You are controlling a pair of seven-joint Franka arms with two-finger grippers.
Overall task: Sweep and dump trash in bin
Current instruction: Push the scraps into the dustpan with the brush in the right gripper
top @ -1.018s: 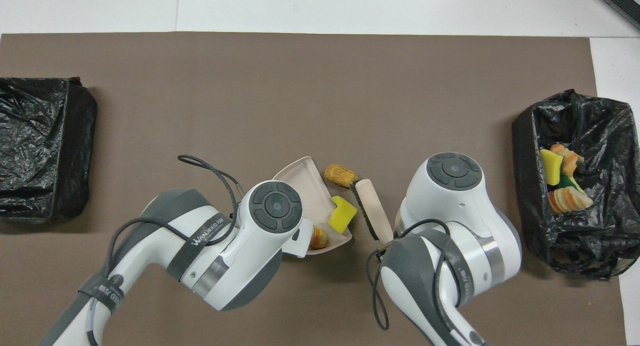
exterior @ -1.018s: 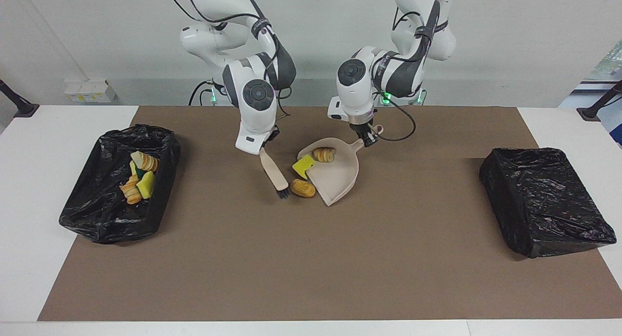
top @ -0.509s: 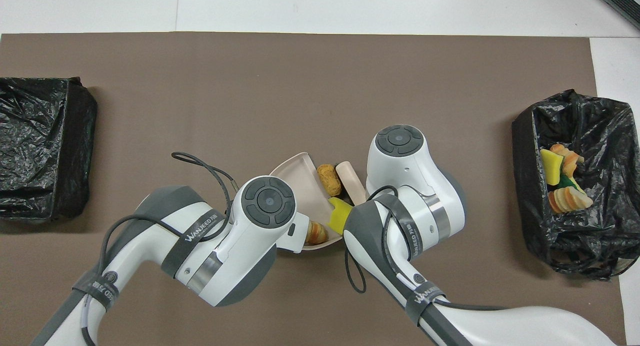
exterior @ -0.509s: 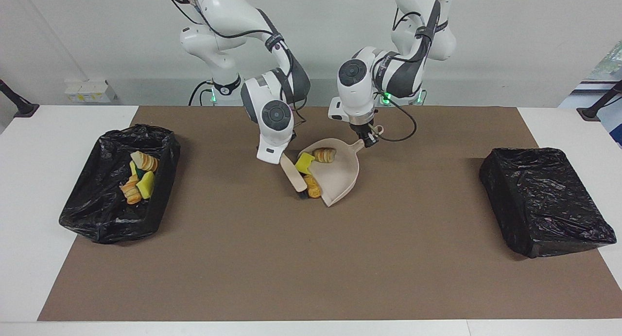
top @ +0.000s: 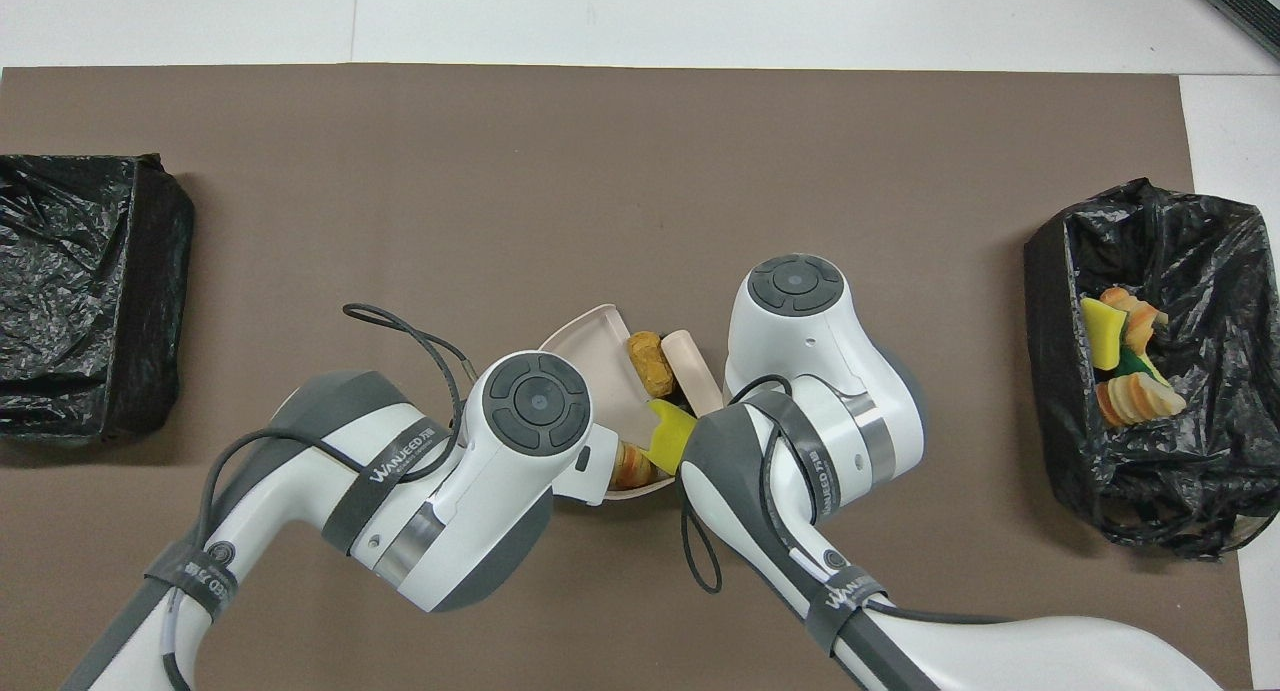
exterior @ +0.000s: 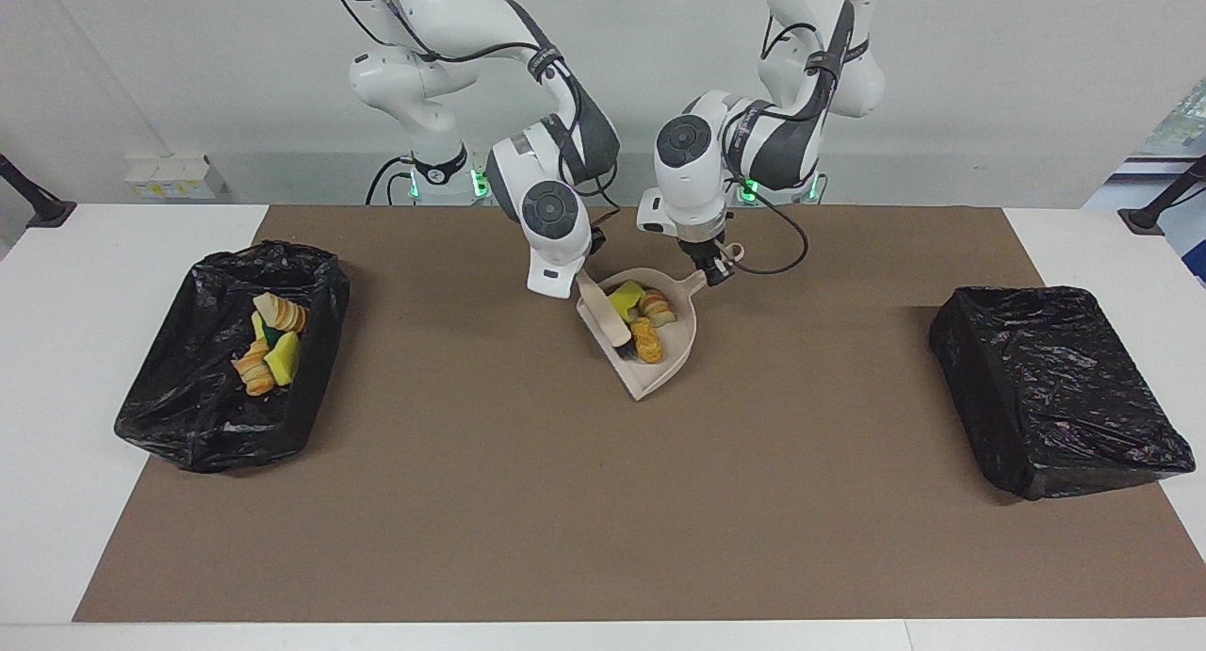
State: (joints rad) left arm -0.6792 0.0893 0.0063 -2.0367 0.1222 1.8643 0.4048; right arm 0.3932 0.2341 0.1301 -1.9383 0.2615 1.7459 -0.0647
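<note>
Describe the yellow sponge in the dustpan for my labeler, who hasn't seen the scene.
Mid-mat, between the two arms, lies a beige dustpan. Three scraps sit in it; the sponge is the one nearest the robots, beside the brush. It alone is plain bright yellow; the other two are ridged, golden-brown bread pieces.

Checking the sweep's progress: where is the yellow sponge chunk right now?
The yellow sponge chunk lies in the beige dustpan at mid-table, on the side nearest the robots, beside the bread pieces and the brush.

Dustpan (exterior: 674, 349) at mid-table holds three trash pieces (exterior: 646, 339) (brush (exterior: 608, 321) bristles inside); left gripper (exterior: 713, 269) clamps its handle.
</note>
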